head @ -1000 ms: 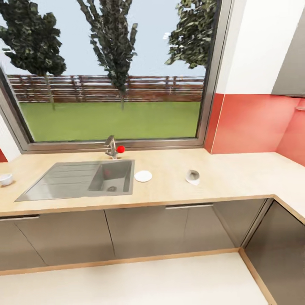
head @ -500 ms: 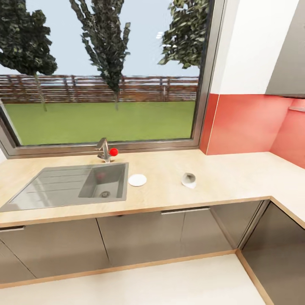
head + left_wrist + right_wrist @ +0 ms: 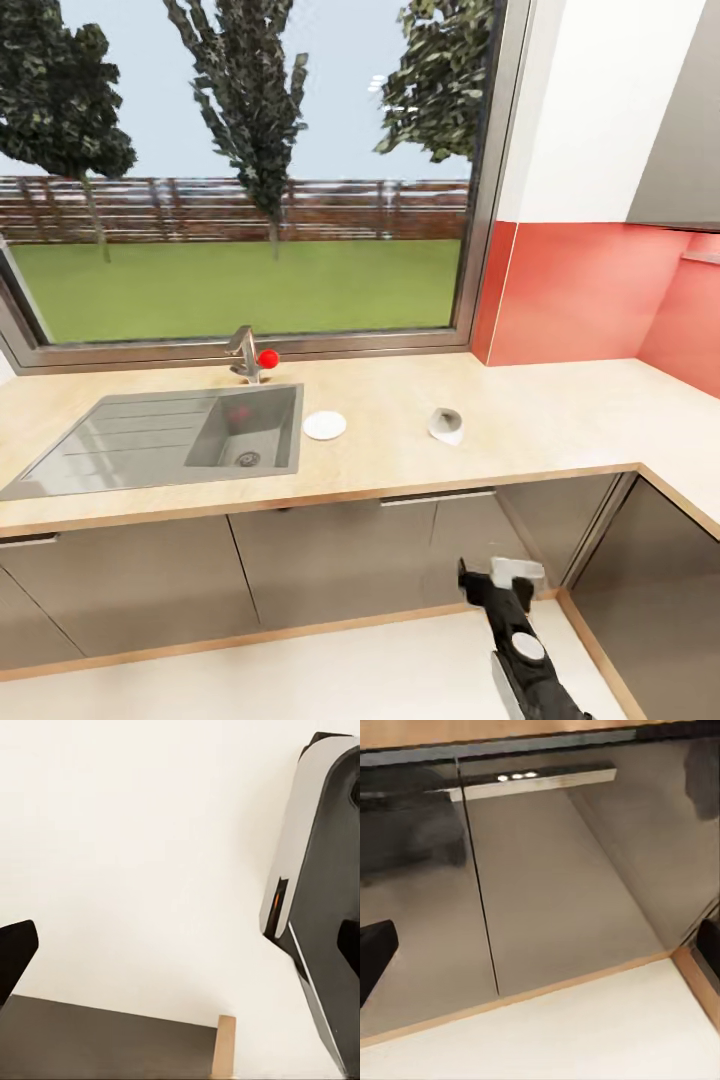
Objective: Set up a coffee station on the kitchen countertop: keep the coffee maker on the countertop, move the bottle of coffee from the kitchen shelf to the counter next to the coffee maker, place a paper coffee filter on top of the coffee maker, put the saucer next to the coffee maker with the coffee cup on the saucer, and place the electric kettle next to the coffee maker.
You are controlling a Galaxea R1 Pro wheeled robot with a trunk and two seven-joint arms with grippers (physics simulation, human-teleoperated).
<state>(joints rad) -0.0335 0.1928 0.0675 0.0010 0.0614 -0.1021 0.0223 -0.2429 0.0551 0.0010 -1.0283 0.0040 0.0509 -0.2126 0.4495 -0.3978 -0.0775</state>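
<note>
A small round white saucer (image 3: 324,425) lies flat on the beige countertop (image 3: 560,420), just right of the sink. Further right on the same worktop a white paper coffee filter (image 3: 447,426) lies on its side, its dark opening showing. My right gripper (image 3: 492,580) hangs low in front of the grey cabinet doors, well below the counter edge. In the right wrist view the right gripper (image 3: 540,945) is open and holds nothing. The left gripper (image 3: 180,945) is open too, over pale floor. The coffee maker, bottle of coffee, coffee cup, electric kettle and kitchen shelf are out of view.
A steel sink (image 3: 170,440) with a drainboard and a tap (image 3: 243,355) with a red knob sits at the left under a large window. The counter turns a corner at the right (image 3: 690,490). A grey upper cabinet (image 3: 685,150) hangs over red wall tiles.
The camera swung right a second ago, so the cup at the far left left the picture. Since half a second ago my right arm has come up into the bottom of the head view.
</note>
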